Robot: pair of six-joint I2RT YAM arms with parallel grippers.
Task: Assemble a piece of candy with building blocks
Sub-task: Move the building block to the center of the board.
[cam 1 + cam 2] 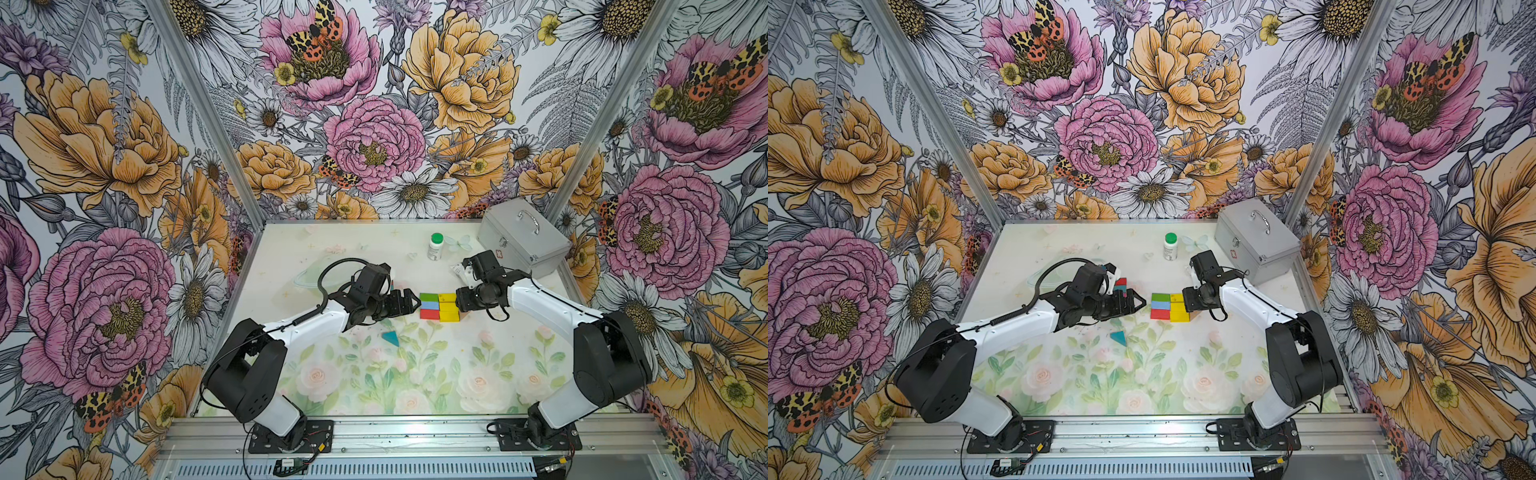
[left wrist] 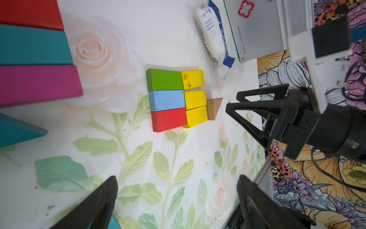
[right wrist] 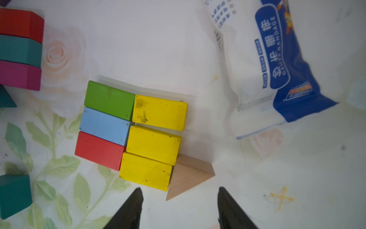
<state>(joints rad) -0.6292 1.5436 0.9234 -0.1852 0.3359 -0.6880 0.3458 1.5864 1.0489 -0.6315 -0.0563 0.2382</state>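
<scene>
Fingers (image 3: 131, 212) of the right gripper (image 3: 180, 189): partly apart, holding nothing. The tips stand just right of the tan triangle (image 3: 190, 174), and one of its corners shows between them in the right wrist view.

Fingers (image 2: 99, 206) of the left gripper (image 2: 175, 178): spread wide, empty, just left of the block patch and not touching it.

Block patch: mid-table, lying flat, two columns set edge to edge.
- Left column, far to near: green block (image 1: 428, 297), light blue block (image 1: 428, 306), red block (image 1: 429, 314).
- Right column: three yellow blocks (image 1: 448, 306), the two nearer ones slightly skewed.
- The tan triangle lies against the right edge of the two nearer yellow blocks.

Spare blocks:
- Row of three blocks (image 2: 33, 45), red, teal and magenta, edge to edge, left of the patch and a little farther, beside the left arm.
- Teal triangle (image 1: 390, 337), alone, nearer than the patch and to its left.

Other items:
- White bottle (image 1: 435, 247) with green cap, upright, far centre.
- Metal case (image 1: 521, 237), far right.
- Blue-and-white packet (image 3: 277, 59), beside the case, right of the patch.
- All stand on the flower-print table (image 1: 457, 374).
</scene>
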